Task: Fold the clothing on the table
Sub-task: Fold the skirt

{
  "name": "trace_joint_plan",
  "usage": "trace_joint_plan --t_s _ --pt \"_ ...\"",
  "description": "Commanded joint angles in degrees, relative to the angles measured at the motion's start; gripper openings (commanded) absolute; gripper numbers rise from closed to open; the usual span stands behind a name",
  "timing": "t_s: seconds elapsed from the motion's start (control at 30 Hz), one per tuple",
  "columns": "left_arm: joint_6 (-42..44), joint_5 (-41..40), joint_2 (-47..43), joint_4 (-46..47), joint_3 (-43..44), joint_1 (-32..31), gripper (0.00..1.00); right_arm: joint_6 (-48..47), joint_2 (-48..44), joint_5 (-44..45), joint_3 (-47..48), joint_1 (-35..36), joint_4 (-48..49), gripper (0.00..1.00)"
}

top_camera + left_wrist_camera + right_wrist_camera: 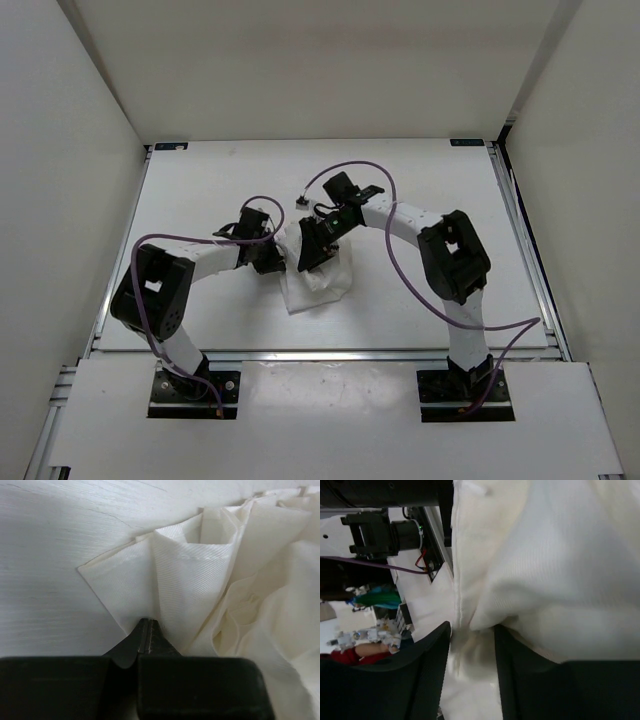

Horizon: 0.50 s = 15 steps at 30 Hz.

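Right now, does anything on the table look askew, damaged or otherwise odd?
The clothing lies bunched and rumpled on the table, not flat. The left gripper pinches a pleated corner; the right gripper stands open around a fold. No tear shows.

A white table (pixel 420 180) is seen from above, enclosed on three sides by plain white walls: a left wall (pixel 60 200), a right wall (pixel 590 200) and a far wall (pixel 320 60). Metal rails are fitted along the tabletop's left edge (pixel 118 270), right edge (pixel 525 250) and near edge (pixel 330 355). A flat white panel (pixel 330 420) is laid across the front, below the near rail. Even, diffuse light is cast over everything, and only soft shadows are thrown. In the left wrist view, faint streaks are shown on the tabletop surface (pixel 60 540). In the right wrist view, blurred green and red shapes (pixel 370 600) are visible at the left; what they are cannot be told.
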Motion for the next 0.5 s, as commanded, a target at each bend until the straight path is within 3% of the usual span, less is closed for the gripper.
trace_joint_plan --t_s 0.0,0.27,0.37,0.47 --pt "2.18 -2.2 -1.53 -3.87 -1.56 1.81 0.0 -0.28 3.2 -6.59 3.07 0.93 -1.66 0.48" --pt "7.28 -5.09 -7.85 -8.71 1.25 10.6 0.0 -0.56 -8.46 -10.45 5.89 -2.57 0.97 0.52" --pt "9.04 -5.19 -11.18 -10.99 2.22 15.52 0.0 6.89 -15.75 -12.73 -2.77 -9.85 10.51 0.48" --pt "9.22 -3.87 -12.77 -11.96 3.97 15.01 0.0 14.38 -22.97 -11.43 -15.89 -16.35 23.28 0.42"
